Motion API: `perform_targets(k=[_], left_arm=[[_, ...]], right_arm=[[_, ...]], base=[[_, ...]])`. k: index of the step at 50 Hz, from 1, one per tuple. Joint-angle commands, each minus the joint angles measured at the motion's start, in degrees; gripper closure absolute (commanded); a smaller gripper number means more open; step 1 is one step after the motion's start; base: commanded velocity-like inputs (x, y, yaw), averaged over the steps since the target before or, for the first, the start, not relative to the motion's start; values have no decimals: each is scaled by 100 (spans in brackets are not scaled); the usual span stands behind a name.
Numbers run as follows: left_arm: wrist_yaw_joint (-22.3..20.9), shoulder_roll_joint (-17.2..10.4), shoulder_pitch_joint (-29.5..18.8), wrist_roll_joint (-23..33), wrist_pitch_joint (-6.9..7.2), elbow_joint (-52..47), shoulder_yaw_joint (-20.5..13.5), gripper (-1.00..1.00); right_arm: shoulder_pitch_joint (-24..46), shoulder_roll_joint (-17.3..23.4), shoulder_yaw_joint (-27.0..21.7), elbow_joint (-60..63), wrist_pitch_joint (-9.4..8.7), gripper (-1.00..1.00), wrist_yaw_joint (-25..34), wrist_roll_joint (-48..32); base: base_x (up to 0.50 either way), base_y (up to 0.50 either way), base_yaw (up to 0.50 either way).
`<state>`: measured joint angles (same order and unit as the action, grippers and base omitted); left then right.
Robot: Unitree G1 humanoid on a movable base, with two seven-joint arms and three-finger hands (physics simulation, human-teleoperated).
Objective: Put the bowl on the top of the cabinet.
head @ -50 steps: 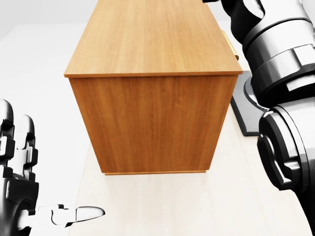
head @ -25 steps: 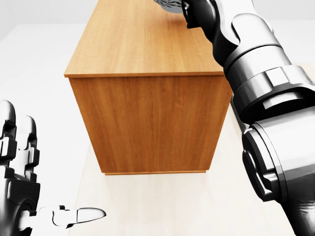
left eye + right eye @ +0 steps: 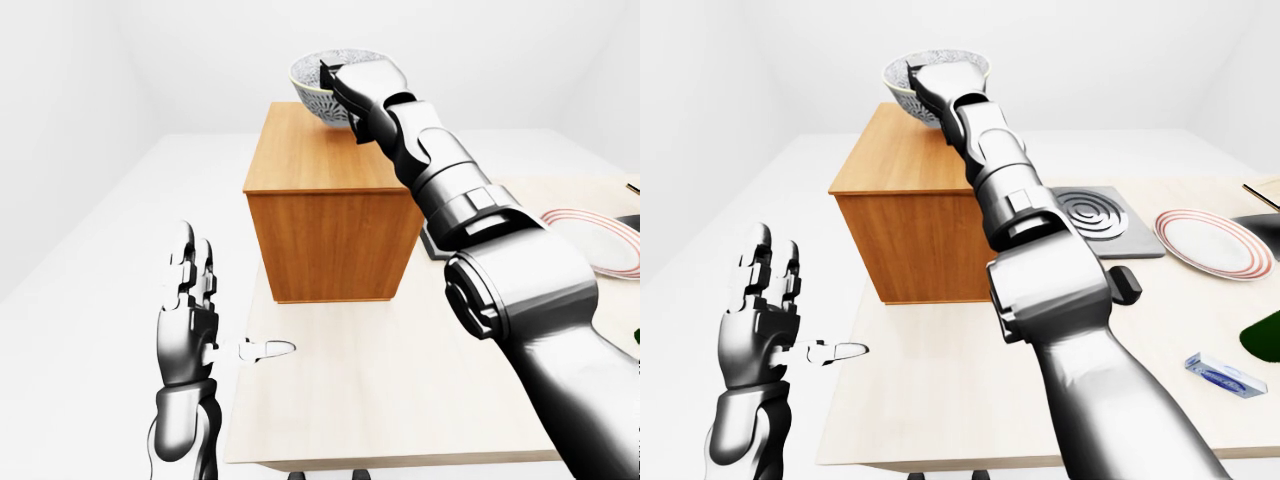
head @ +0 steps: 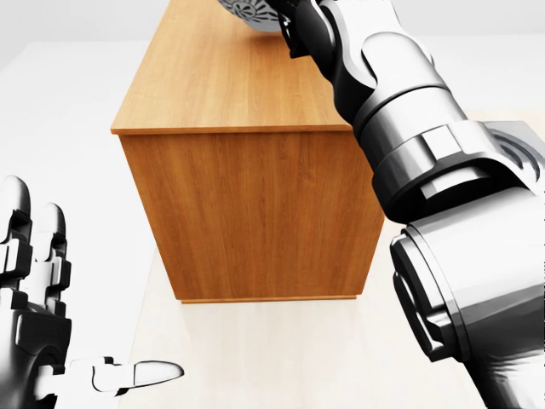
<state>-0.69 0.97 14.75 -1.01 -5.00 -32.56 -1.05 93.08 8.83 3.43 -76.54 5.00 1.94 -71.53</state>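
Bowl held over cabinet top
Upright, mouth up — right hand pinches its near rim; left hand spread, empty.

A bare white simulated room, kitchen-like. A hob and plate sit on the table beside a cabinet

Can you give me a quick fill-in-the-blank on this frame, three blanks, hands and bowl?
1. The grey speckled bowl is held by the robot's ____ hand.
2. The bowl is over the top of the wooden ____.
3. The left hand, low in the left-eye view, has its fingers ____ and holds nothing.

Missing words: right; cabinet; open
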Motion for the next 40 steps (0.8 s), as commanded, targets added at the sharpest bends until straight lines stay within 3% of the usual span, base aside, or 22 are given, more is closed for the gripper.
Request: perform_targets(k=[1,19,20,21,22,40], left_arm=[[7,3,-12,-4,0,-18,-13,-100],[-18,-2,-5,-13,0,-50,0,-100],[-20,-2,-6,-11,0,-51,6,-100],[-23,-2,-11,-12,0,-30,6,-100],[-24,-2,-12,-12,0,-18,7,-100],[-17,-7,-22,-6,0,-73,8,-100]], right_arm=[[6,-105,-10,99,0,100,-45,-72],[-185,-73,-10,84,0,100,-98,-59],[-187,-76,-10,81,0,44,-89,-58],[-191,-77,-4,80,0,-73,-89,-65],[-192,-78,-1,77,0,-100,-79,-69],[-95,52,-38,65,0,-100,8,-59]], base=[[0,0,0],[0,0,0],[0,0,0],[0,0,0],[0,0,0],[0,0,0]])
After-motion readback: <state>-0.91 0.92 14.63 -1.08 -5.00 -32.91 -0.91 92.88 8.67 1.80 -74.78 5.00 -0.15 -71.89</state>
